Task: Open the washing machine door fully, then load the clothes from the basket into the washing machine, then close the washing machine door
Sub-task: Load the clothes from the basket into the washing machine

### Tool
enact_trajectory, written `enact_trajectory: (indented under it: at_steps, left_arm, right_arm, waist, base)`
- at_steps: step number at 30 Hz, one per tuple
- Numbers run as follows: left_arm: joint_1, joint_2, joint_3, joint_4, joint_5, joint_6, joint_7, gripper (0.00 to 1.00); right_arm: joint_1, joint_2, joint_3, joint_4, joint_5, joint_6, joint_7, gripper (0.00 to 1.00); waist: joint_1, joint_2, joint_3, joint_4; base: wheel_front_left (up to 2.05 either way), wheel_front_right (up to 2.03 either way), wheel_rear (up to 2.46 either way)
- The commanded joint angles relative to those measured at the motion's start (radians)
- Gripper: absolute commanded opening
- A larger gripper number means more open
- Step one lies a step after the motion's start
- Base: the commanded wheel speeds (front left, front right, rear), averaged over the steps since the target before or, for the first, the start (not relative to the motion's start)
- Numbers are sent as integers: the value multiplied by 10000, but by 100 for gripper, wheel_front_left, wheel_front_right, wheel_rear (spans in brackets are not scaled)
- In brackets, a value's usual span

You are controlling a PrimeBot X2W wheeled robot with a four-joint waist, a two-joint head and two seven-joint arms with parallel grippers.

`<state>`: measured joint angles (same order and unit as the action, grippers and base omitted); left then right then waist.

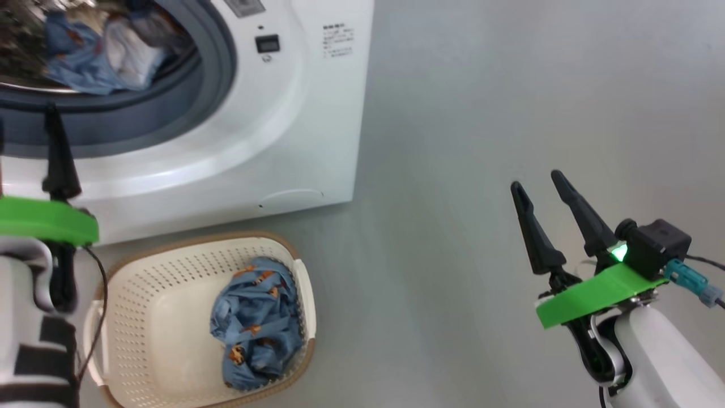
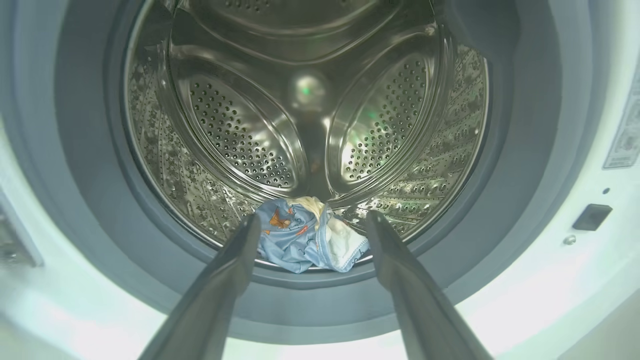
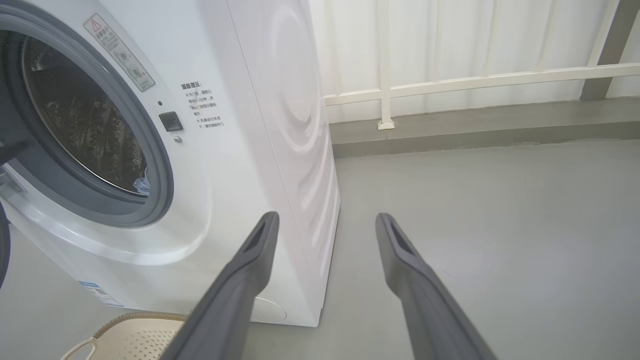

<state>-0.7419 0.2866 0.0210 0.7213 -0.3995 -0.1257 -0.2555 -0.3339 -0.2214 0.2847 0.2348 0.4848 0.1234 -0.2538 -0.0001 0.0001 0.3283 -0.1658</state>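
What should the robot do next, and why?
Probably bring the left gripper down from the washing machine to the basket: blue clothes lie in it, one piece already sits in the drum, and that gripper is open and empty.

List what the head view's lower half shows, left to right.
left gripper, open, at the left edge → basket → clothes lying in the basket's right half → right gripper, open
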Motion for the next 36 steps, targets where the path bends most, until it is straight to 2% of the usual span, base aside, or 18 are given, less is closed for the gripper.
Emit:
enact_trajectory:
  at_steps: [1, 18, 36]
  left_arm:
    - [367, 338, 292, -440, 119, -48, -63, 100]
    - [3140, -253, 192, -1659, 491, -49, -63, 100]
    - [5281, -761, 969, -2980, 850, -49, -63, 100]
  right_arm:
    - [307, -138, 69, -171, 46, 73, -80, 100]
    - [1556, -539, -321, -152, 225, 73, -80, 100]
    - [2229, -631, -602, -267, 254, 73, -80, 100]
  waist:
    - [1, -1, -544, 357]
    - [1, -1, -1822, 1105]
    - [1, -1, -2291, 1370]
  base:
    - [0, 0, 0]
    - [0, 0, 0]
    - [0, 0, 0]
